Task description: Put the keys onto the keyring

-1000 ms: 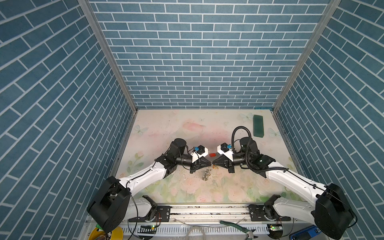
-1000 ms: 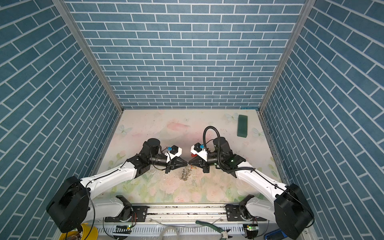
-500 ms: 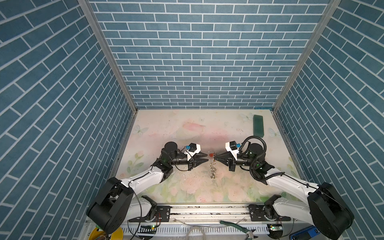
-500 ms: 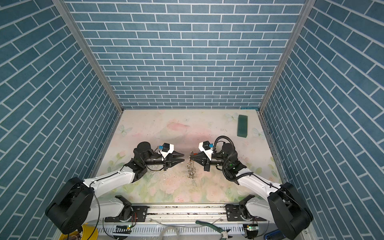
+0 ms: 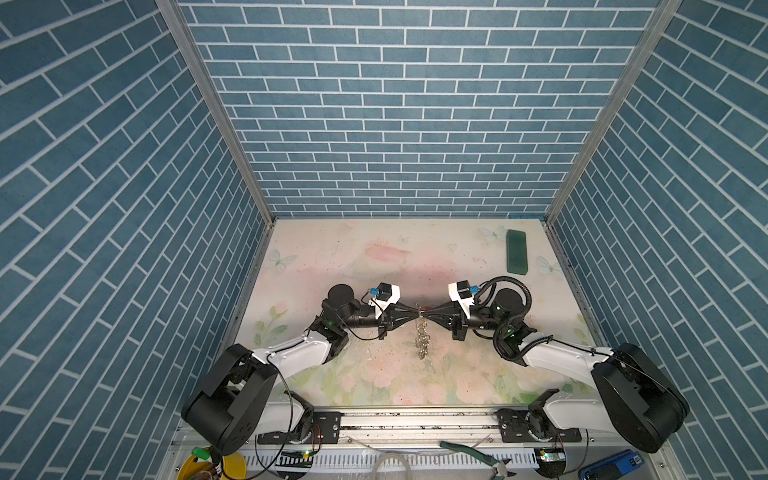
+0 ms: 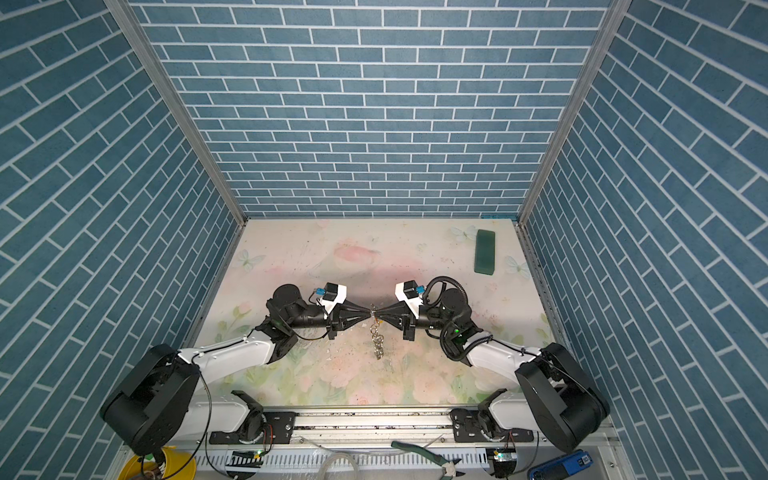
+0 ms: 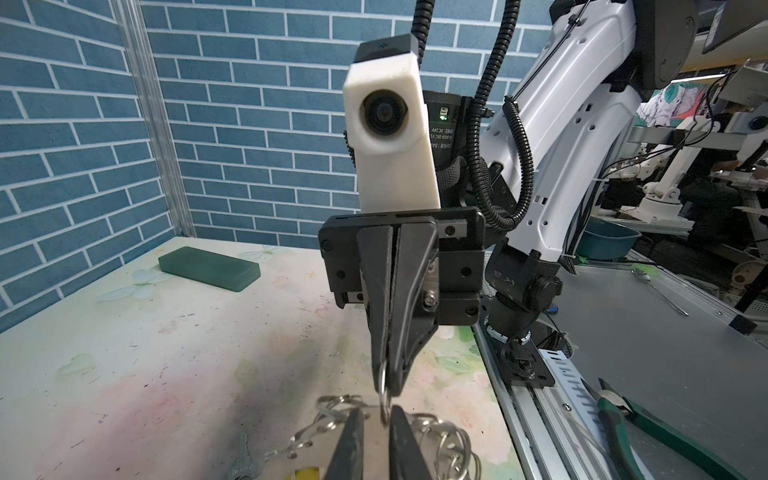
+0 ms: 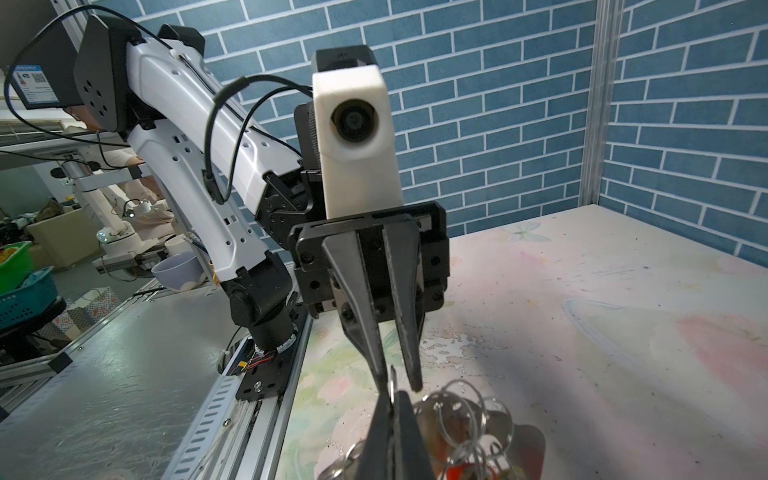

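Note:
The keyring (image 5: 422, 345) (image 6: 377, 343) shows as a bunch of linked silver rings hanging over the middle of the table. Its top ring (image 7: 384, 386) is pinched in my right gripper (image 5: 426, 311) (image 6: 379, 312) (image 8: 392, 395), which is shut on it. My left gripper (image 5: 417, 311) (image 6: 370, 312) (image 7: 376, 409) meets it tip to tip. A narrow gap still separates the left fingers (image 8: 374, 357), and the top ring stands in that gap. Among the rings hang the keys: a small silver key (image 7: 245, 457), a yellow tag (image 7: 307, 471) and a red tag (image 8: 461, 467).
A dark green block (image 5: 516, 251) (image 6: 484, 251) (image 7: 210, 266) lies flat at the back right of the floral table. Green-handled pliers (image 5: 473, 453) (image 7: 648, 432) rest on the metal rail in front. Brick-patterned walls enclose three sides.
The right gripper lifted the rings off the table so they hang. The left gripper moved in to the top ring and its jaws narrowed around it.

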You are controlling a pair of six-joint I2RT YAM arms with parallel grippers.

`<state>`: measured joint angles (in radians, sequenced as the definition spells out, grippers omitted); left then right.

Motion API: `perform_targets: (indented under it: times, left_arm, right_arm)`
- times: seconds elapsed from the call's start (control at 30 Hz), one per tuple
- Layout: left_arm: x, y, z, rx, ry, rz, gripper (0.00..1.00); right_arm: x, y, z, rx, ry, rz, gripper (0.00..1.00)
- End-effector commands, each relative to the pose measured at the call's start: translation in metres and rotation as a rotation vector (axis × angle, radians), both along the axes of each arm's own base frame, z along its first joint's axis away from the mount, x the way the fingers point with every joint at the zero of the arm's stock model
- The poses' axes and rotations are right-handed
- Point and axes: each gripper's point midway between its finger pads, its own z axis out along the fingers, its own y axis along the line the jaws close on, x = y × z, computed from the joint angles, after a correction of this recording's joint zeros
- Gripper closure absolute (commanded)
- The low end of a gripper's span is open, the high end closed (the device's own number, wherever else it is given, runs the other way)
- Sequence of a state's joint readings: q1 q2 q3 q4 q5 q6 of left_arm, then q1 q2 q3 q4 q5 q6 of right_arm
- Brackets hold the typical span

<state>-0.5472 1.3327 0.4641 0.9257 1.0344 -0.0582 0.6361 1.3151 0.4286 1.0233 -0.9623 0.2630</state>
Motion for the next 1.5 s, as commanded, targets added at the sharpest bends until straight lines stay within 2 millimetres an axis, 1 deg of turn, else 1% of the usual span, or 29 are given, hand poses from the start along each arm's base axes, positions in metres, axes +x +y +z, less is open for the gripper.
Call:
perform_targets:
  times: [0.0,0.23,0.4,0.5,0.57,0.67,0.77,0.83,1.0,1.03,1.07,1.13,1.17,1.27,1.33,1.4,1.47]
  left_arm:
    - [-0.003,0.0,0.008,-0.026,-0.007,-0.029,0.88]
    - [-0.004,-0.001,0.005,-0.012,0.016,-0.039,0.98]
    - [0.0,-0.002,0.003,0.009,0.012,-0.01,1.0]
    - [0.011,-0.002,-0.002,0.055,-0.013,0.085,1.0]
    - [0.022,0.001,-0.008,0.119,-0.056,0.192,1.0]
    - [0.031,0.007,-0.008,0.177,-0.135,0.31,1.0]
    - [0.035,0.012,-0.002,0.155,-0.172,0.372,1.0]
    - [0.035,0.011,-0.001,0.155,-0.187,0.394,1.0]
    - [0.031,0.007,-0.009,0.201,-0.215,0.388,1.0]
    - [0.03,0.007,-0.01,0.203,-0.216,0.385,0.96]
    - [0.028,0.007,-0.011,0.203,-0.216,0.373,0.91]
    - [0.02,0.004,-0.014,0.2,-0.208,0.328,0.81]
    - [0.017,0.003,-0.015,0.2,-0.203,0.305,0.78]
    - [0.009,0.003,-0.02,0.205,-0.17,0.25,0.73]
    - [0.008,0.006,-0.018,0.183,-0.144,0.237,0.7]
    - [0.006,0.008,-0.014,0.156,-0.124,0.21,0.69]
    - [0.002,0.005,-0.015,0.149,-0.106,0.166,0.69]
  right_arm:
    - [-0.008,0.002,0.015,0.049,-0.043,0.04,1.0]
    - [-0.007,0.004,0.018,0.055,-0.05,0.036,1.0]
    - [0.0,0.006,0.02,0.052,-0.063,-0.012,1.0]
    - [0.01,0.011,0.012,-0.012,-0.084,-0.092,1.0]
    - [0.015,0.015,0.003,-0.084,-0.11,-0.146,1.0]
    - [0.02,0.014,-0.003,-0.123,-0.111,-0.18,1.0]
    - [0.021,0.016,-0.007,-0.133,-0.088,-0.169,1.0]
    - [0.02,0.019,-0.007,-0.13,-0.072,-0.156,1.0]
    - [0.024,0.021,-0.002,-0.106,-0.07,-0.17,1.0]
    - [0.024,0.021,-0.001,-0.105,-0.07,-0.172,1.0]
    - [0.024,0.021,0.0,-0.104,-0.072,-0.172,1.0]
    - [0.024,0.02,0.0,-0.107,-0.069,-0.171,1.0]
    - [0.023,0.019,-0.001,-0.111,-0.066,-0.168,1.0]
    - [0.023,0.016,-0.001,-0.111,-0.063,-0.162,1.0]
    - [0.021,0.014,-0.001,-0.108,-0.065,-0.156,1.0]
    - [0.02,0.012,0.001,-0.105,-0.07,-0.154,1.0]
    - [0.018,0.011,0.001,-0.103,-0.075,-0.145,1.0]
